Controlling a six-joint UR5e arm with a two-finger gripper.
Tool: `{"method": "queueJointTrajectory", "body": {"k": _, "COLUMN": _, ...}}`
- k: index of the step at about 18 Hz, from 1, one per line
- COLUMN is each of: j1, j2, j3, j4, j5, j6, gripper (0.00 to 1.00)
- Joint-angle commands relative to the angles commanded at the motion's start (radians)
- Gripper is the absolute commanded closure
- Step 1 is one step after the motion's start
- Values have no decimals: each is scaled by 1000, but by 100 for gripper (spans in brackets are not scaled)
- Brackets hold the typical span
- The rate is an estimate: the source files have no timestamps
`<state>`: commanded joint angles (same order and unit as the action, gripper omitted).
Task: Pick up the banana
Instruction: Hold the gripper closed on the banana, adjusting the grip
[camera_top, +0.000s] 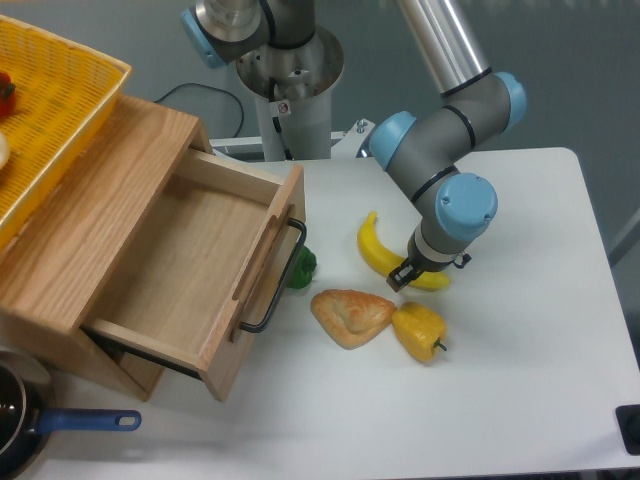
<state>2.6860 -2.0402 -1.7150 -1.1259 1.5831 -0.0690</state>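
Gripper (404, 277) sat down at banana (374, 249), just behind pastry (350, 315); jaws' opening and hold could not be told.

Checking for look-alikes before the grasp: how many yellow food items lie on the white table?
2: the long curved bright-yellow banana partly under the tool, and the squat lumpy yellow bell pepper nearer the camera, beside the tan triangular pastry. None seem hidden.

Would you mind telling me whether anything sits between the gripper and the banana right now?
Nothing visible does. The gripper is already down at the banana, near its right end. The pastry and yellow pepper lie just in front, clear of the contact.
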Motion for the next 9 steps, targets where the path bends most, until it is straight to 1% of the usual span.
{"method": "queueJointTrajectory", "body": {"k": 6, "j1": 0, "j2": -2, "j3": 3, "j4": 2, "j5": 2, "j6": -28, "gripper": 34}}
{"method": "queueJointTrajectory", "body": {"k": 9, "j1": -5, "j2": -5, "j3": -6, "j4": 6, "j5": 14, "j6": -40, "gripper": 34}}
